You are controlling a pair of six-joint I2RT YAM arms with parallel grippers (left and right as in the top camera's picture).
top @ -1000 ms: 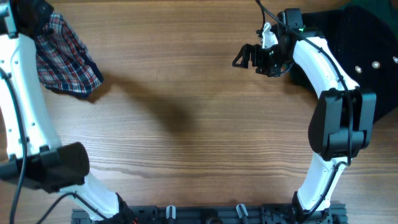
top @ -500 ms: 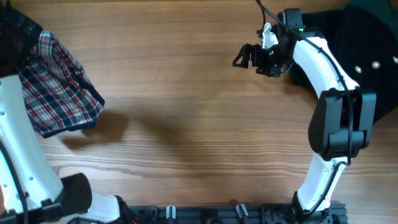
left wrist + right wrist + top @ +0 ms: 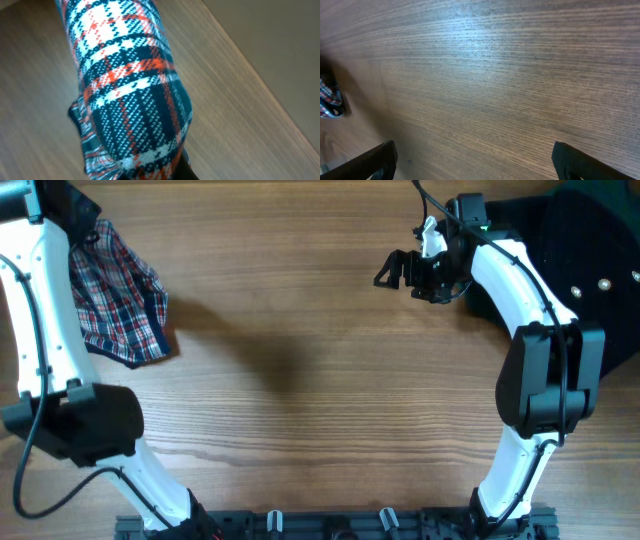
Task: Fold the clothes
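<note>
The left claw [image 3: 72, 210] is pinching the plaid top [image 3: 122, 305] at 10 o'clock on the tabletop [image 3: 300, 380]. The right claw [image 3: 396, 270] is holding nothing at 1 o'clock, and its fingers are spreading wide apart. The left wrist camera is showing the red, white and navy squares up close. The right wrist camera is showing wood and a tiny bit of plaid at its 9 o'clock edge. Only the overhead camera is showing the black cloth [image 3: 590, 240] at 2 o'clock.
</note>
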